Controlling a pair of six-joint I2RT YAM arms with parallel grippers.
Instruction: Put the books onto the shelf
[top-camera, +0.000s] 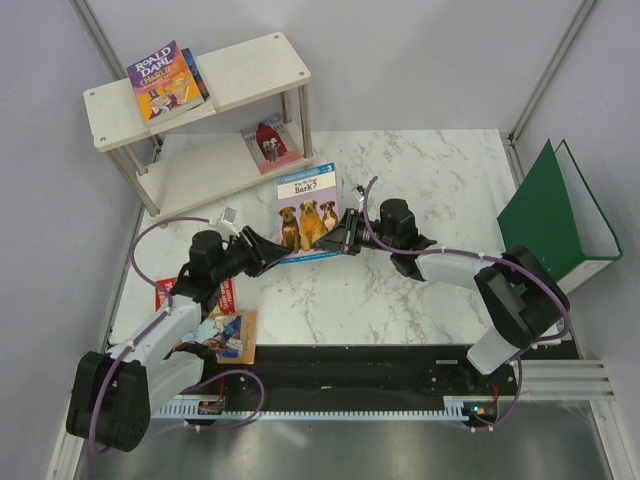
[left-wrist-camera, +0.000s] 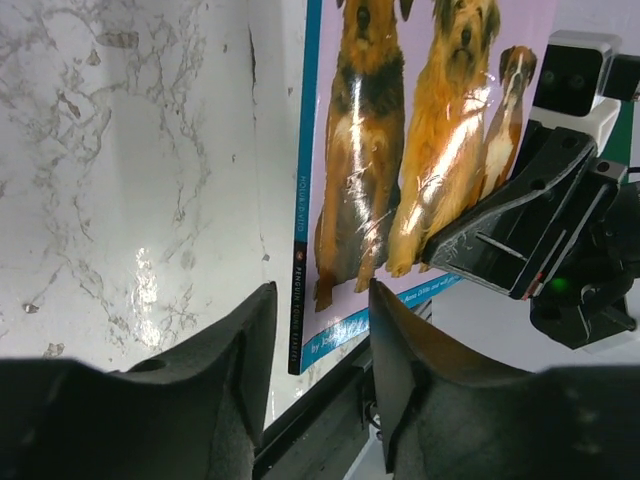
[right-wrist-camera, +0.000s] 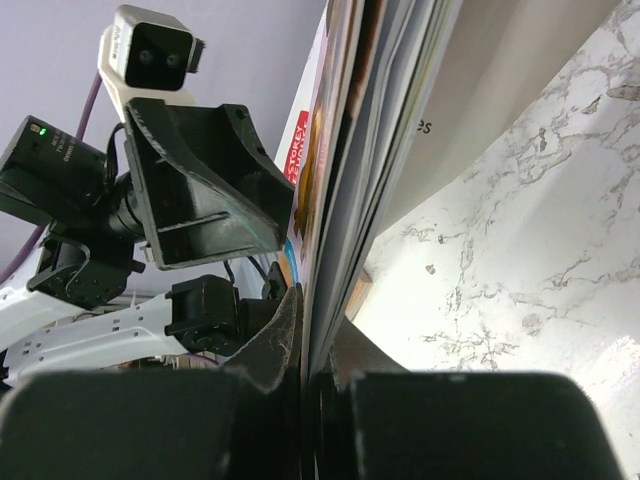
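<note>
My right gripper (top-camera: 349, 238) is pinched tight on one edge of the dog book (top-camera: 308, 215). It holds the book up over the table (top-camera: 400, 300), just in front of the shelf (top-camera: 250, 75). My left gripper (top-camera: 272, 250) is at the book's other edge, its fingers (left-wrist-camera: 240, 350) half apart. I cannot tell if they touch it.

Six books: a Roald Dahl book (top-camera: 158, 80) with a blue book (top-camera: 196, 72) under it, a red-and-white book (top-camera: 267, 141), a dogs book (top-camera: 308, 215), a red book (top-camera: 165, 293) and an orange-brown book (top-camera: 230, 337). One two-board shelf (top-camera: 250, 75), one green ring binder (top-camera: 555, 215). Two tools: left tool (top-camera: 275, 250), right tool (top-camera: 345, 235).
</note>
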